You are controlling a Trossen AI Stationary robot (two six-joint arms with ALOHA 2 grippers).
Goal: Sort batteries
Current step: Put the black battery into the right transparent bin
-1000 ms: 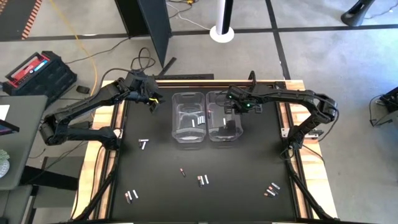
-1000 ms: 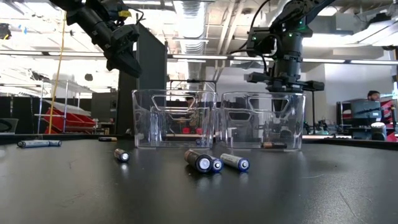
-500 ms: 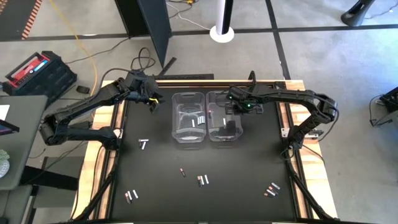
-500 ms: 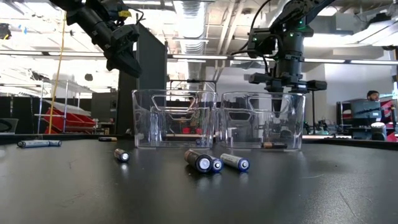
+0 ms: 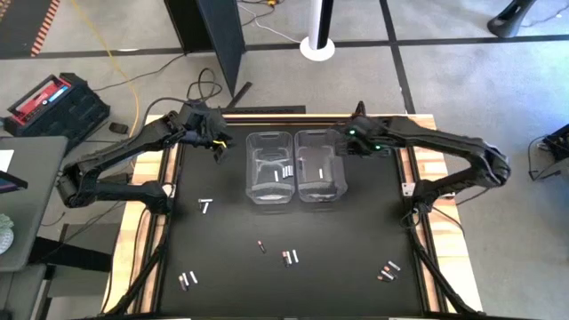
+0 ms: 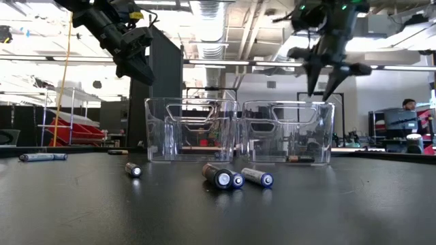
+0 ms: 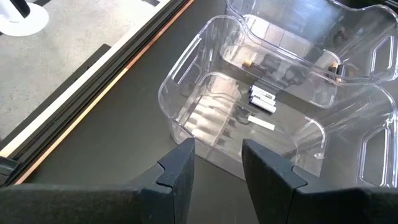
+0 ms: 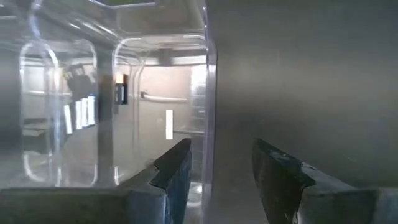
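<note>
Right end effector [image 6: 321, 80] hangs open and empty above the right bin's [image 5: 321, 168] outer rim; left end effector [image 5: 216, 145], jaws apart, empty, waits beside the left bin [image 5: 269, 169]. Batteries [image 6: 235, 177] lie loose on the desk [image 5: 356, 258] well in front of both bins, a few already inside. Risk: a low reach could clip the rim, shifting the bin, or nudge round cells rolling.

Seen from above, the loose batteries [image 5: 289, 257] scattered on the tabletop [image 5: 356, 267] are rendered too small for their colours to be told reliably. Cells inside the left bin [image 7: 249, 118] are partly veiled by glare on the clear walls. In the low view, the left arm [image 6: 116, 34] is cut off by the upper edge. The right bin [image 8: 124, 106] is smeared by blur in the right wrist view.
</note>
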